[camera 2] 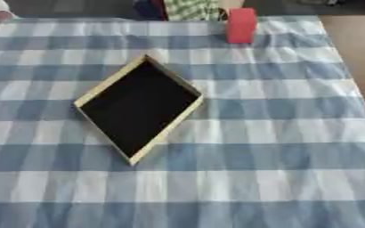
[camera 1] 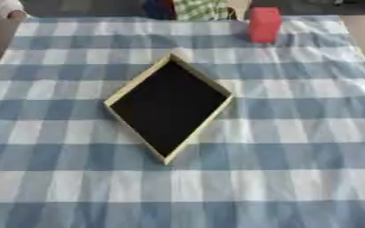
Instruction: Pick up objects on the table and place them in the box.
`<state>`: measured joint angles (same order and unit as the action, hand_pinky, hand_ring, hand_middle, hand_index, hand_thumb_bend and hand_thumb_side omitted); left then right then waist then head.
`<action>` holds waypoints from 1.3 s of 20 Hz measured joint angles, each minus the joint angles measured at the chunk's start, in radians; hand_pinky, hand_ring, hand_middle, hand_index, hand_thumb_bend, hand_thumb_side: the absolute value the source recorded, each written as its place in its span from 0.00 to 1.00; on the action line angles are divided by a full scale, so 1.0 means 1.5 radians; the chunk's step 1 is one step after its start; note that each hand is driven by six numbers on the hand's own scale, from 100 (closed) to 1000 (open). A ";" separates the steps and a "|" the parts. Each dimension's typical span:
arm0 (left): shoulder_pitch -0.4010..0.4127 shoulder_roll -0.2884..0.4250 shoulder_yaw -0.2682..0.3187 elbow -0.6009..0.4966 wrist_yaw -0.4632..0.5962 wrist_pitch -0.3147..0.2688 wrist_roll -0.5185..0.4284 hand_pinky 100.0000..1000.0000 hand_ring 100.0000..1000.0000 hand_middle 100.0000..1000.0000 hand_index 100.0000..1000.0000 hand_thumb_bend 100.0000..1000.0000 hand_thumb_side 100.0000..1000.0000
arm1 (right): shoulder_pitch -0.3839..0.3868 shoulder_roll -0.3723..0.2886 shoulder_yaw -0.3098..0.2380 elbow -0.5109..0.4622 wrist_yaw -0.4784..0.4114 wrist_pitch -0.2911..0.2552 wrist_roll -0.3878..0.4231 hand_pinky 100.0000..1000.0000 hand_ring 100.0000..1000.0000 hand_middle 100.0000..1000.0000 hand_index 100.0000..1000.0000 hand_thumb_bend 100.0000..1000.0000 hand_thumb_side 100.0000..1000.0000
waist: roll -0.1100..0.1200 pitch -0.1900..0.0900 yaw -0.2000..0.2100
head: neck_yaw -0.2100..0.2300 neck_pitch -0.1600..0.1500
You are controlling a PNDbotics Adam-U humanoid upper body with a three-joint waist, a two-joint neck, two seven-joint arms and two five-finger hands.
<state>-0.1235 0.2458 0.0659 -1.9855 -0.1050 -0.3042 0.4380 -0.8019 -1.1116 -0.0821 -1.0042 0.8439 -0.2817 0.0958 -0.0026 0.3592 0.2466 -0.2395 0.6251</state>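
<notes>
Checked tabletop (camera 1: pixel 294 178) is being viewed; no hand is showing, so its state cannot be told. Box (camera 1: pixel 170 104) is lying centrally, seemingly empty. Red block (camera 1: pixel 264 24) is standing far beyond it, upright; approaching squarely from above is being advised.

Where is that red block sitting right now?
The red block stands upright near the far edge of the checked tablecloth, to the robot's right of centre, well beyond the box and apart from it.
</notes>
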 measured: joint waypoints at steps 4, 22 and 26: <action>0.000 0.000 0.000 0.000 0.002 0.001 -0.002 0.64 0.62 0.54 0.59 0.00 0.72 | -0.041 0.017 0.021 0.054 0.044 -0.036 0.026 1.00 1.00 0.99 0.96 0.02 1.00 | -0.001 -0.001 0.000 | -0.001 0.000; 0.000 0.001 -0.008 0.000 0.010 0.003 -0.010 0.64 0.62 0.54 0.59 0.00 0.72 | -0.121 0.087 0.064 0.158 0.066 -0.146 0.144 1.00 1.00 0.98 0.96 0.24 0.39 | -0.004 -0.002 0.001 | -0.001 0.004; 0.000 0.005 -0.008 0.000 0.011 0.004 -0.011 0.64 0.63 0.54 0.59 0.00 0.72 | -0.137 0.098 0.068 0.159 0.052 -0.143 0.178 1.00 1.00 0.98 0.99 0.27 0.21 | -0.004 -0.003 0.002 | -0.001 0.004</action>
<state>-0.1237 0.2540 0.0537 -1.9855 -0.0879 -0.2980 0.4208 -1.0078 -0.9640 0.0195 -0.7662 0.9225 -0.4957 0.3624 -0.0090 0.3555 0.2493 -0.2410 0.6317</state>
